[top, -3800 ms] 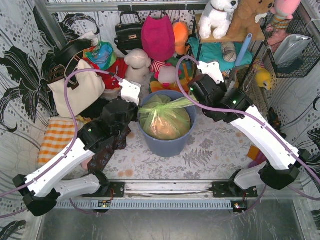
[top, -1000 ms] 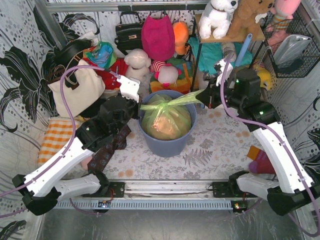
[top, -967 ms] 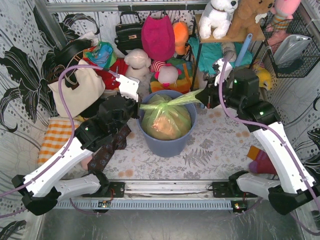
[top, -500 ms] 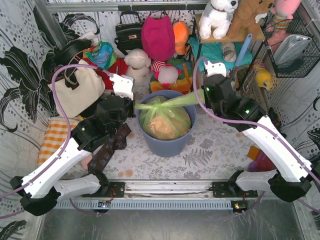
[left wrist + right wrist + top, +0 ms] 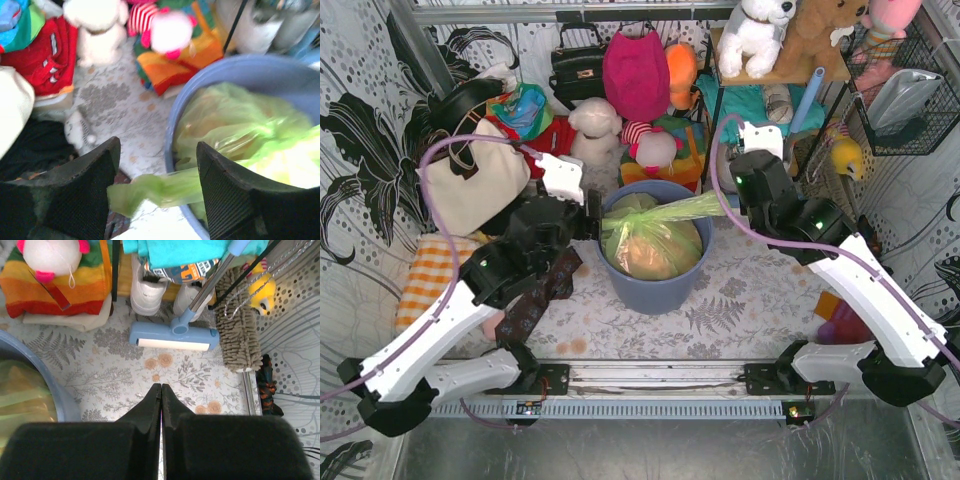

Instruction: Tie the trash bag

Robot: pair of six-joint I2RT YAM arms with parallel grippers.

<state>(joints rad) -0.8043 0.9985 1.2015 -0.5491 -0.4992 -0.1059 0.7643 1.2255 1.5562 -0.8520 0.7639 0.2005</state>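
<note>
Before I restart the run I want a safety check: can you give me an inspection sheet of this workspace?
Surface: floral table cover, no spills seen.
Job's things: trash bag in the bin, one tail stretched rightward; a knot seen.
Clutter: plush toys, handbags, magenta bag behind the bin.
Grippers: left gripper open, a bag tail between its fingers; right gripper shut on the stretched tail.
Cables: purple cables loop over both arms.
Surroundings: patterned walls, wire basket right.
</note>
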